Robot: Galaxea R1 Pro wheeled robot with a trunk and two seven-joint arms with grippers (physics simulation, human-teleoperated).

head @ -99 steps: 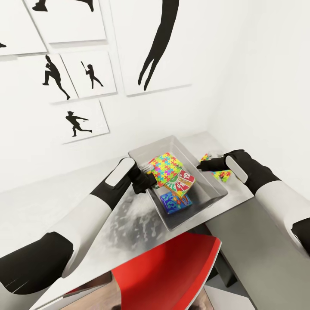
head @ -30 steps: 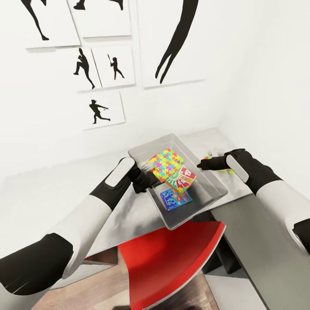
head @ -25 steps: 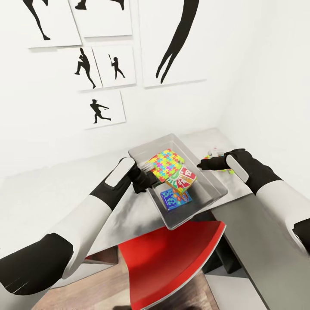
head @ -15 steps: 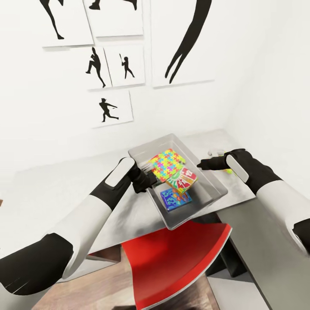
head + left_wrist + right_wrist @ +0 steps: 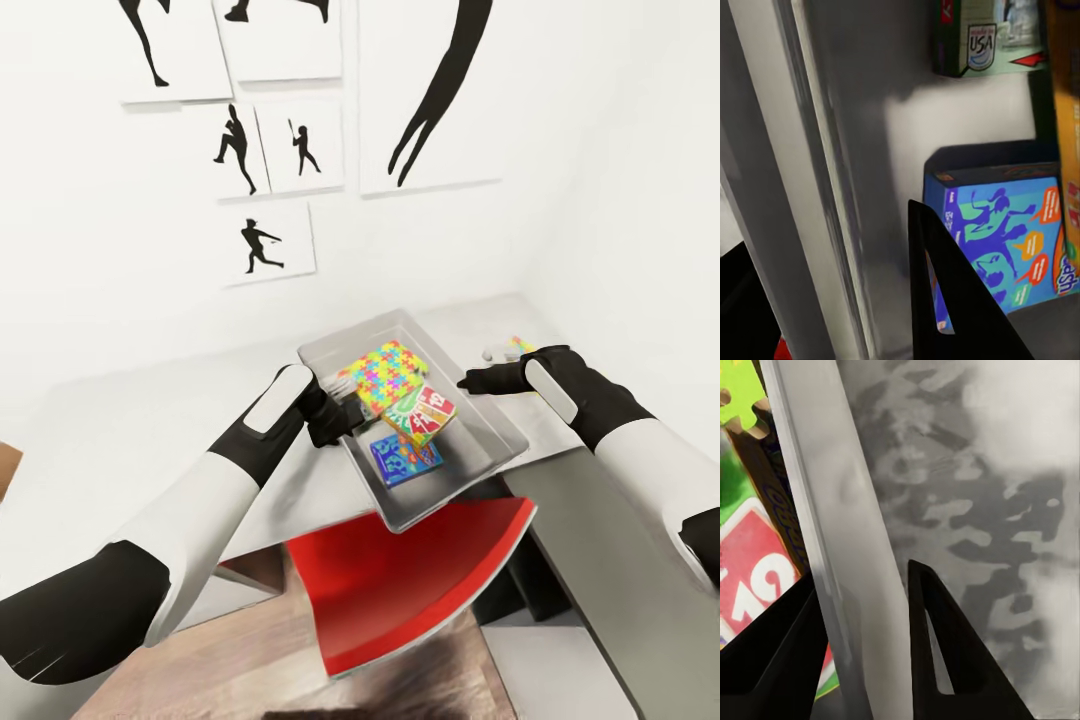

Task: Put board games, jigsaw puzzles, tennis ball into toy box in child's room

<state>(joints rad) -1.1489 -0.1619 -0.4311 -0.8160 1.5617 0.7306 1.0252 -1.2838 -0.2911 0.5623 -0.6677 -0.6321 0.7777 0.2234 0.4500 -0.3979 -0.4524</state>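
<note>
The grey toy box (image 5: 503, 441) hangs between my two grippers at the table's front edge. My left gripper (image 5: 345, 412) is shut on its left rim (image 5: 817, 187), with one finger (image 5: 945, 300) inside the box. My right gripper (image 5: 470, 382) is shut on the right rim (image 5: 832, 510). Inside lie a colourful jigsaw puzzle box (image 5: 385, 370), a red and green board game (image 5: 424, 412) and a blue board game (image 5: 403, 458) (image 5: 1005, 232). A strip of the second puzzle (image 5: 521, 345) peeks out behind my right hand. The tennis ball is hidden.
The grey table (image 5: 150, 440) runs along the white wall under black silhouette pictures (image 5: 262, 245). A red chair (image 5: 420, 570) stands just below the box. The table's mottled top (image 5: 982, 510) lies under my right gripper. A grey surface (image 5: 590, 560) lies beneath my right arm.
The whole view has swung, with the wall pictures and table sliding right. The box and both grippers keep their places in the picture. The puzzle on the table has slipped behind my right hand.
</note>
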